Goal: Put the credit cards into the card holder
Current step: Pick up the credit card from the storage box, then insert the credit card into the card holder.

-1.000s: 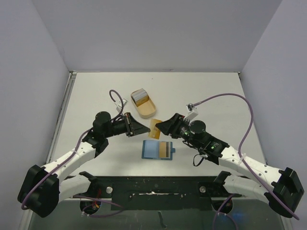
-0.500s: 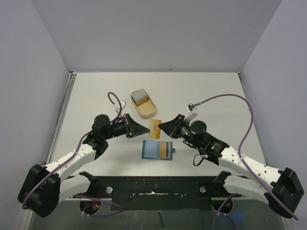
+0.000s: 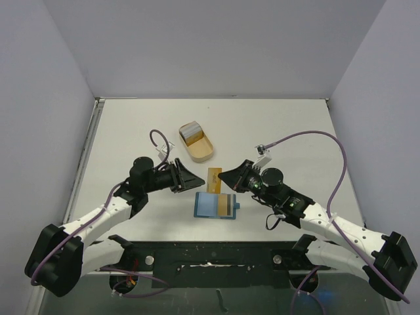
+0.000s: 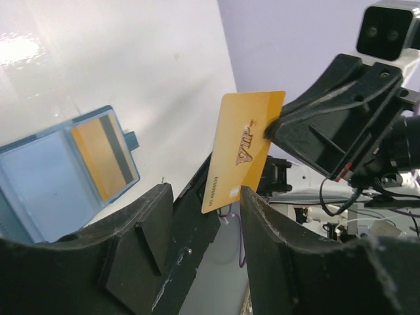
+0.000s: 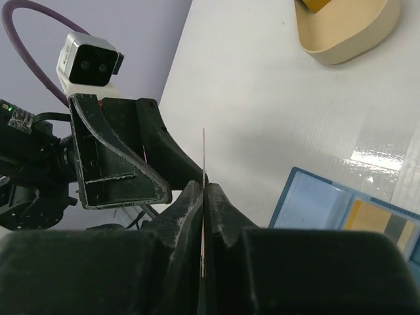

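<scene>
Right hand (image 3: 225, 177) clamped on one tan-orange credit card (image 3: 214, 179), held face up well above the far side of the open card holder (image 3: 211, 206), which lies flat on the tabletop (image 3: 131, 131). Left hand (image 3: 191, 178) spread and empty, facing the card; the right is nearer.

tray (image 5: 341, 47): cut by top edge | card holder (image 4: 39, 172): cut by right edge

The one word I can read is "VIP", in dark slanted script on the face of the orange card (image 4: 244, 149) in the left wrist view (the card looks upright there, so the letters climb along its length). Near its lower corner sits a line of small print, too fine to read. From overhead, the same card's lettering is lost.
</scene>
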Controlling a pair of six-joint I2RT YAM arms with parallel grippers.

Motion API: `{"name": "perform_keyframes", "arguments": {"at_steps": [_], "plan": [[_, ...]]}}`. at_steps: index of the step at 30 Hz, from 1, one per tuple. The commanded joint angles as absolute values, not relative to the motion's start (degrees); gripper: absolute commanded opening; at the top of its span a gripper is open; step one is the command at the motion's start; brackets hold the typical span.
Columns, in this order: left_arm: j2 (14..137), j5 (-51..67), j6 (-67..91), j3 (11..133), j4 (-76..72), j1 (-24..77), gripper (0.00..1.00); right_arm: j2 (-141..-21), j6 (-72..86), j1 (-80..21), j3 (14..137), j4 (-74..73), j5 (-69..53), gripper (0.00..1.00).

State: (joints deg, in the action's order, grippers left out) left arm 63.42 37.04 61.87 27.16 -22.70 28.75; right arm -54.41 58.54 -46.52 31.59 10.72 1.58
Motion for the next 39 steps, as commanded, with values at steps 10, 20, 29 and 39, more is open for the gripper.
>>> {"name": "perform_keyframes", "arguments": {"at_steps": [10, 20, 29, 39], "plan": [[67.58, 28.43, 45.46, 30.98, -4.83, 28.8, 0.45, -57.64, 55.04, -45.86, 30.15, 7.62, 3.1, 0.0], [75.6, 27.15, 42.85, 30.29, -5.15, 31.21, 0.45, -63.98, 55.15, -43.17, 26.74, 12.16, -2.85, 0.0], [80.95, 27.07, 42.86, 29.59, -7.11, 33.18, 0.35, -69.12, 55.35, -40.27, 23.69, 17.16, -7.31, 0.0], [82.85, 25.09, 44.07, 28.07, -9.48, 34.92, 0.22, -73.25, 55.78, -38.31, 21.27, 22.21, -10.38, 0.0]]}}
